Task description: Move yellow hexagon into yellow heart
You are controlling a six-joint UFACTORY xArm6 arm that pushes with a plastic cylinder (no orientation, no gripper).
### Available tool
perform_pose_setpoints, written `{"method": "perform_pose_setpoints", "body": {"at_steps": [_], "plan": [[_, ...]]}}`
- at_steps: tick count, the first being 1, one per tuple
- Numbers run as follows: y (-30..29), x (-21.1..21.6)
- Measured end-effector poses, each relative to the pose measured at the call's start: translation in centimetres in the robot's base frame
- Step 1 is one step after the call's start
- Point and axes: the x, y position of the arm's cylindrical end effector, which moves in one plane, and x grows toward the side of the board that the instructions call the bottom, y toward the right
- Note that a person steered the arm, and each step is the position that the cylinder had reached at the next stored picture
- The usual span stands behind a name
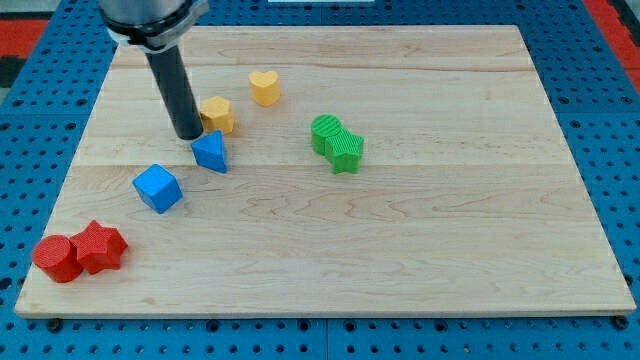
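Rod upright (slight lean toward view's left at top), my tip (188,135) down at board level.

My rod (176,80) runs off the view's top edge, its upper mount cropped. It covers the yellow hexagon's (218,114) left edge, near the board's (400,250) top-left corner.

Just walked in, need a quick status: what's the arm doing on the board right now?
The arm's rod has my tip down on the wooden board, right against the view's left side of the yellow hexagon. The yellow heart sits apart from it, up and toward the view's right, so the two are not yet together. A blue block lies just below the tip. The other blue, green and red blocks sit away from the tip.
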Motion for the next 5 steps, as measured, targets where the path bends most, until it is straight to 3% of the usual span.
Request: {"method": "perform_pose_setpoints", "body": {"at_steps": [3, 5], "plan": [[3.5, -5.0], [4.9, 0.8]]}}
